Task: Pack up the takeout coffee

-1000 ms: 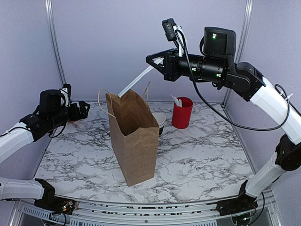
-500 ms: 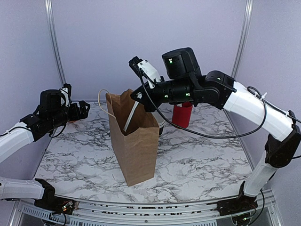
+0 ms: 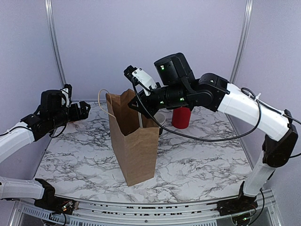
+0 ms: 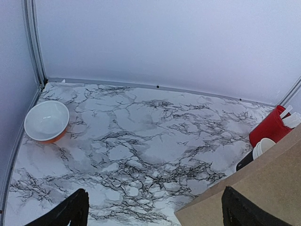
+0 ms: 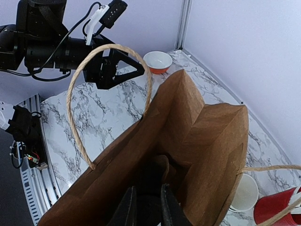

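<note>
Lavender walls are closing in a white marble table (image 3: pixel 202 160) veined in black, and a brown paper bag (image 3: pixel 135 141) is standing upright and open just left of centre in the overhead view, its twine handles (image 5: pixel 75 94) arching above the rim. Coming in from the right of that frame, the right arm is bending down over the bag, and the right gripper (image 5: pixel 146 197) is dipping into the mouth. In the right wrist view its two fingers (image 5: pixel 128 207) are sitting close together with only a narrow gap, and whether they are pinching anything cannot be told. A thin pale straw (image 3: pixel 139 120) is showing inside the bag right below it in the overhead view. At the left edge of the overhead frame, the left gripper (image 4: pixel 153 214) is hovering above the table, well apart from the bag, with its jaws spread wide and nothing between them. Beyond the bag, towards the upper right of the table, a stack of black cups (image 3: pixel 161 118) with a white rim is standing just beside a red cup (image 3: pixel 181 117) of white utensils. An orange bowl (image 4: pixel 47 121) with a white inside is resting at the far left of the left wrist view. As for the takeout coffee, only a dark mass (image 5: pixel 149 186) is lying deep in the bag, too shadowed to identify.
</note>
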### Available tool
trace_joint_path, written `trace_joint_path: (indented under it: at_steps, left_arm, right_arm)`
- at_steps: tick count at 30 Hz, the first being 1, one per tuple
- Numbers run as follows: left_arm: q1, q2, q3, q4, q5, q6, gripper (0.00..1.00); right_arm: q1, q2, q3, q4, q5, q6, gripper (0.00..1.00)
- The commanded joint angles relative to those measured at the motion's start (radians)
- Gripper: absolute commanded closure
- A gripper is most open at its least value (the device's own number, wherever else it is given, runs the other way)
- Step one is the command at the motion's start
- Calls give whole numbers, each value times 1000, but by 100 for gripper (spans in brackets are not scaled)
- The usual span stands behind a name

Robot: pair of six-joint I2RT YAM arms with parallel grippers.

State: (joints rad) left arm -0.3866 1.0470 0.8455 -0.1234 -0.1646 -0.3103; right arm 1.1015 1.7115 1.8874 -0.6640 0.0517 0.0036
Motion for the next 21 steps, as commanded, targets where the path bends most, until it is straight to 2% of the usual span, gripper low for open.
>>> trace_joint_path:
  at_steps: [1, 17, 21]
  left_arm:
    - [4, 5, -10, 25, 8, -4, 1]
    - [4, 0, -13, 25, 5, -3, 1]
    - [4, 0, -12, 25, 5, -3, 1]
  right_arm:
    - [4, 8, 56, -14, 10, -6, 81]
    - [4, 7, 56, -2, 14, -8, 68]
    - [5, 4, 54, 2, 17, -9, 58]
